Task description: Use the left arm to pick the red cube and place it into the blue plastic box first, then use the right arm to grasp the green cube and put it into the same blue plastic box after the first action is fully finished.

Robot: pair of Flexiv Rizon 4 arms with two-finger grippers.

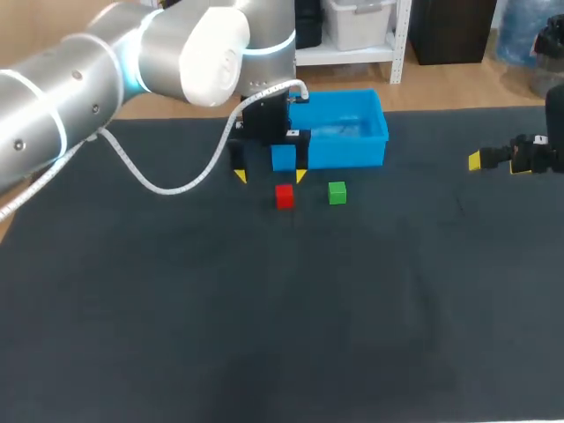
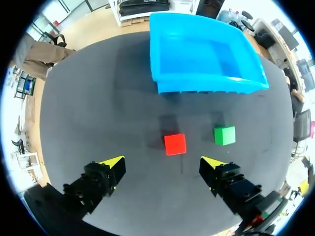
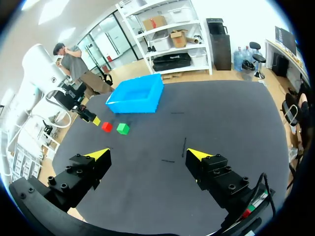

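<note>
Fingers of my left gripper [image 2: 162,163] stand wide apart, clamped on nothing, above the dark table [image 1: 264,308]. The red cube [image 2: 175,144] lies flat on the table just ahead of the gap between the fingers, nearer the one on the green cube's side, and touches neither. The green cube [image 2: 224,135] sits close beside the red one with a small gap, ahead of that same finger. Both cubes are outside the blue box [image 2: 206,84], which stands upright just beyond them. From the head view my left arm comes in from the left, a white cable [image 1: 167,187] looping under it, and the gripper hangs in front of the box's near wall. My right gripper [image 1: 498,162] is near the table's right edge, well apart from cubes and box, its fingers spread and holding nothing.
</note>
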